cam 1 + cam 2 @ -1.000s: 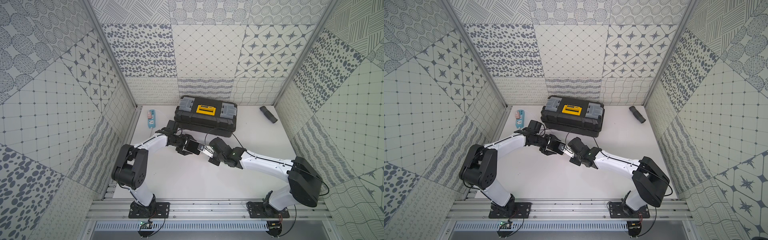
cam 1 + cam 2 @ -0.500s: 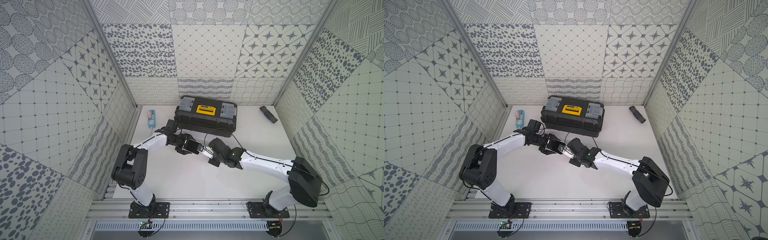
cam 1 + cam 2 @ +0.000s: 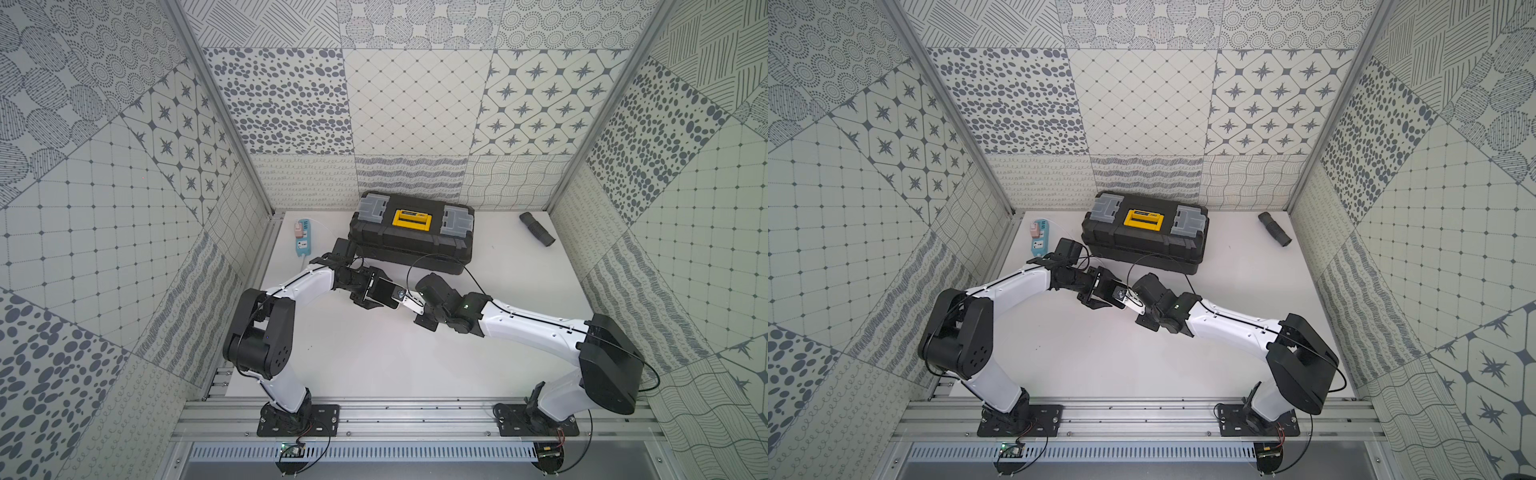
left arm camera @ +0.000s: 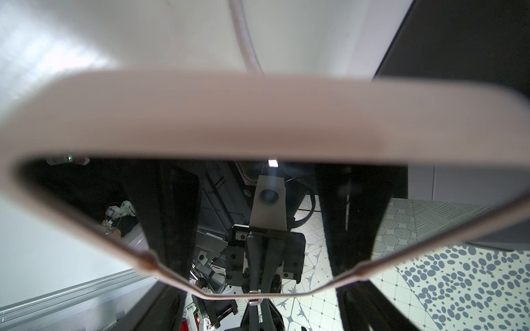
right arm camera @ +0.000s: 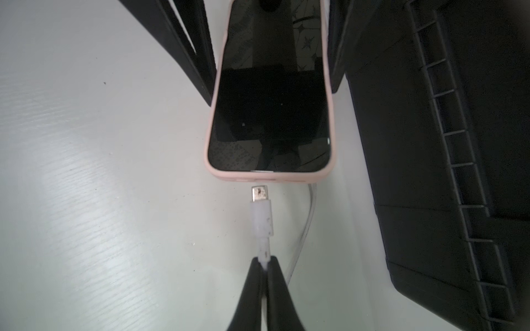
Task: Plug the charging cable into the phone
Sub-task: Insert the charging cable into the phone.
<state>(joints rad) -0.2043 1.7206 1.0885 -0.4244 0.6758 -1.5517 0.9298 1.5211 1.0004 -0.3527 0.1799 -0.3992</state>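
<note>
Nearly home: the right claw, pinched shut on the thin white charging cable just behind its slim metal-tipped connector, holds the plug just short of the bottom edge of the flat, black-screened phone with the pale pink rim.

Over the past second the right arm seems to have edged left and a little farther in, narrowing the gap. The shift is slight in both top views and hard to be sure of.

The left claw has kept its wide-set jaws clamped across the phone's long sides, and the phone has hardly moved. It is held about mid-desk above the white desk, just on the near side of the black plastic toolbox with the yellow handle.

For the task, the plug is not yet in. Its tip looks roughly in line with the middle of the phone's bottom edge. What remains is probably a short, straight push, with the left claw bracing the phone. A small skew could send the tip against the pink rim instead.
</note>
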